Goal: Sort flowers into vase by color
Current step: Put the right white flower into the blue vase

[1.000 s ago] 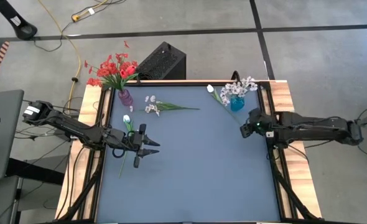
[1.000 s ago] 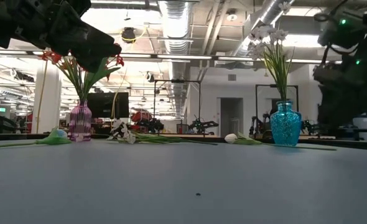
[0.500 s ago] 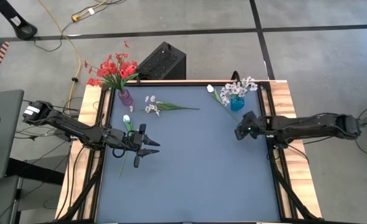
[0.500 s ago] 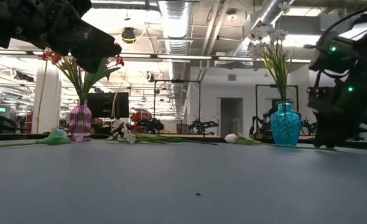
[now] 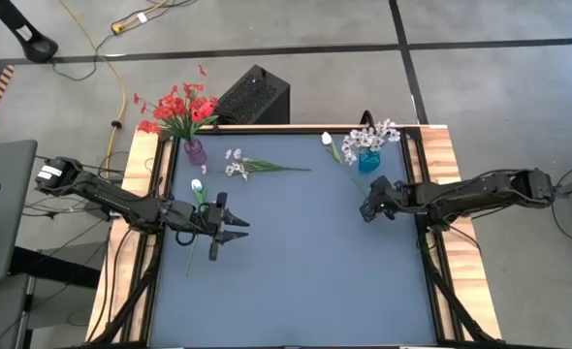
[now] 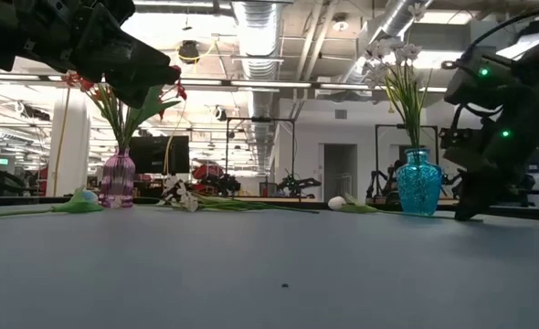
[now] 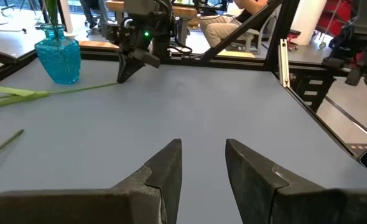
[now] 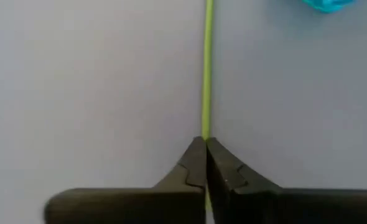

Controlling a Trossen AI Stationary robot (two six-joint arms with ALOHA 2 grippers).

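Your right gripper point(image 8: 205, 144) has its jaws pinched on the thin green stalk point(image 8: 206, 68) of a white-bloomed flower point(image 5: 331, 143) lying flat on the counter point(image 5: 305, 262). The stalk runs straight ahead of the jaws, its long axis in line with the reach, toward the blue vase point(image 5: 368, 160) just beside it. The bloom end looks to lie beyond the vase, though that is hard to confirm. The right arm stretches low and inward. Your left gripper point(image 7: 202, 162) hovers narrowly parted over another stem point(image 5: 195, 223).
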